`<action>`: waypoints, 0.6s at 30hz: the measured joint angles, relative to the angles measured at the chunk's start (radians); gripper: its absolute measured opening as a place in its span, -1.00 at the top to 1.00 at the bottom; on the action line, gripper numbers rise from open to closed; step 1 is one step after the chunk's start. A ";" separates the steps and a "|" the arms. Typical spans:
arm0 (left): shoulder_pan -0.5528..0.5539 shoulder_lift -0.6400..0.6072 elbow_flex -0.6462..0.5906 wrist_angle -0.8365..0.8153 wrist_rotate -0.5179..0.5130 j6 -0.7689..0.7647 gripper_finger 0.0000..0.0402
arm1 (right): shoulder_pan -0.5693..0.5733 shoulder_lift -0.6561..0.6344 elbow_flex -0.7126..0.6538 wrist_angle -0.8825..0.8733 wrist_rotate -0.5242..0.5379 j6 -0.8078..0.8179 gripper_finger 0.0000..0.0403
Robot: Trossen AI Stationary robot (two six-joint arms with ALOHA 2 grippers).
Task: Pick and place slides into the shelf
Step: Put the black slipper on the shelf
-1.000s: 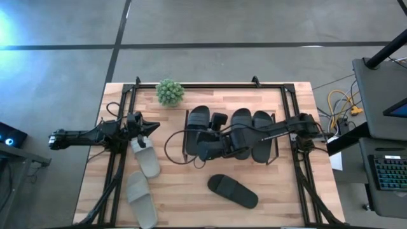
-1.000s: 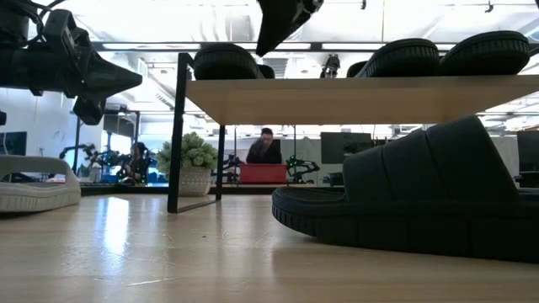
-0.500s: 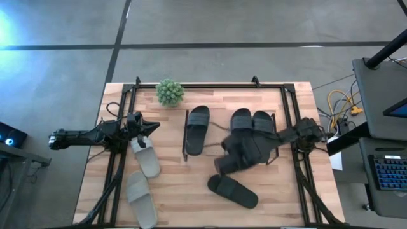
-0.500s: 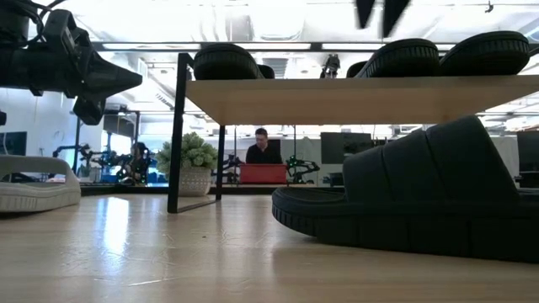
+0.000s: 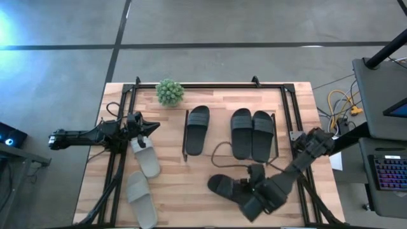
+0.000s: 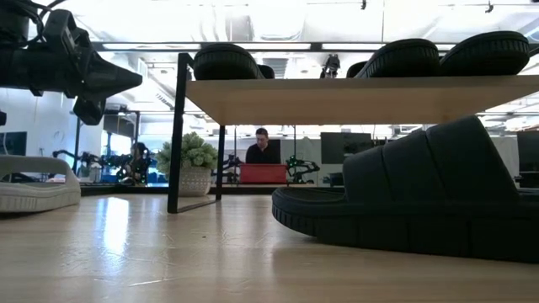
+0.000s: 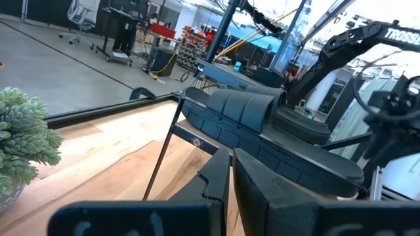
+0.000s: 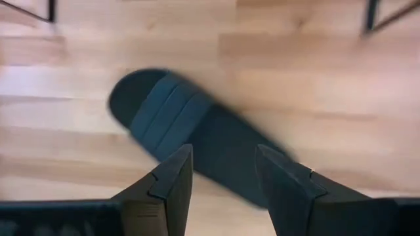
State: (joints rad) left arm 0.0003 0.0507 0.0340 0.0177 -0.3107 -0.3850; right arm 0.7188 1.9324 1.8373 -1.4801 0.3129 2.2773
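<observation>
Three black slides lie soles down on the shelf's pale top board. A fourth black slide lies flat on the table near its front edge. My right gripper hangs open above it, pointing steeply down, its fingers clear of the slide. Two pale slides rest on the table at the left. My left gripper stays shut and level at the left edge, above the farther pale slide.
A small potted plant stands at the far left of the table. Black rail frames run along both sides. A loose cable curves beside the shelf. A person sits in the room behind.
My right gripper has swung from above the shelf toward the table's near edge, rolling about its own axis, and now hangs over the black slide on the table. It has left the low view. The slides have not moved.
</observation>
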 joint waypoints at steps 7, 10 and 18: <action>0.000 0.001 0.000 0.000 0.000 0.000 0.97 | 0.044 0.001 -0.181 0.390 0.087 0.041 0.22; 0.000 0.001 0.000 0.000 0.000 0.000 0.97 | 0.050 0.001 -0.275 0.550 0.099 0.053 0.22; 0.000 0.001 0.000 0.000 0.000 0.000 0.97 | 0.052 0.002 -0.433 0.774 0.197 0.052 0.22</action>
State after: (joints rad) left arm 0.0006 0.0518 0.0340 0.0177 -0.3107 -0.3849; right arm 0.7707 1.9339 1.4043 -0.7057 0.5098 2.3297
